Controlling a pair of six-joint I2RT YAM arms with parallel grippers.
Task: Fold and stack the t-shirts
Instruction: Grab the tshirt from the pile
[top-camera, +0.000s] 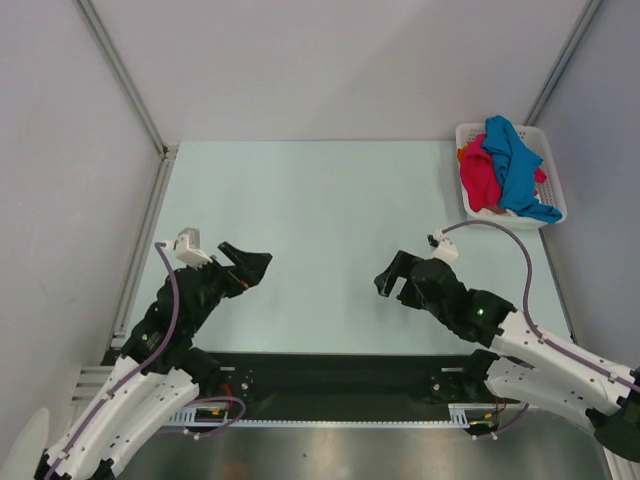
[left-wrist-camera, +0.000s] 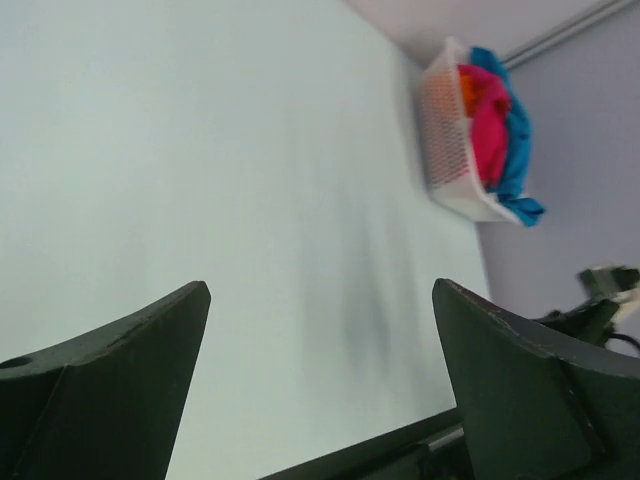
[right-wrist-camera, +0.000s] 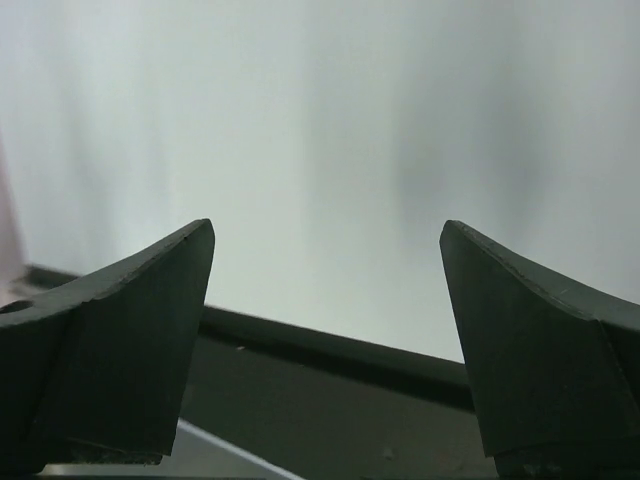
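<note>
1. Pale mint-green flat table top (top-camera: 330, 220). It carries the white plastic lattice basket (top-camera: 553, 170) on its far right corner. Bare surface is all that lies between the basket and both arms.

2. Grey enclosure walls (top-camera: 60, 150), with slanted aluminium frame struts (top-camera: 120, 70). The right-hand wall rises just beside the basket.

3. Black strip (top-camera: 340, 375) along the table's near edge, well apart from the basket, with both arm bases on it.

4. White plastic lattice basket. It is rectangular with openwork walls and is heaped with cloth above its rim.

5. Bright blue cloth t-shirt (top-camera: 515, 165). It lies crumpled on top of the basket's heap, and one end hangs over the basket's near rim. It partly covers item 6.

6. Crimson-pink cloth t-shirt (top-camera: 478, 175). It is bunched in the basket's left half, under and beside the blue one.

7. Right gripper (top-camera: 392, 275), black with two fingers. It is the closer of the two to the basket, on its near left. The jaws are spread wide and hold nothing. The wrist view shows only table between them.

8. Left gripper (top-camera: 250, 262), black, farther left of the basket. The jaws are likewise wide apart and empty.

9. Purple-grey cable (top-camera: 490, 228). It arches off the right wrist, near the basket's near wall.

10. Orange cloth (top-camera: 462, 153), a small glimpse at the basket's far left rim.
</note>
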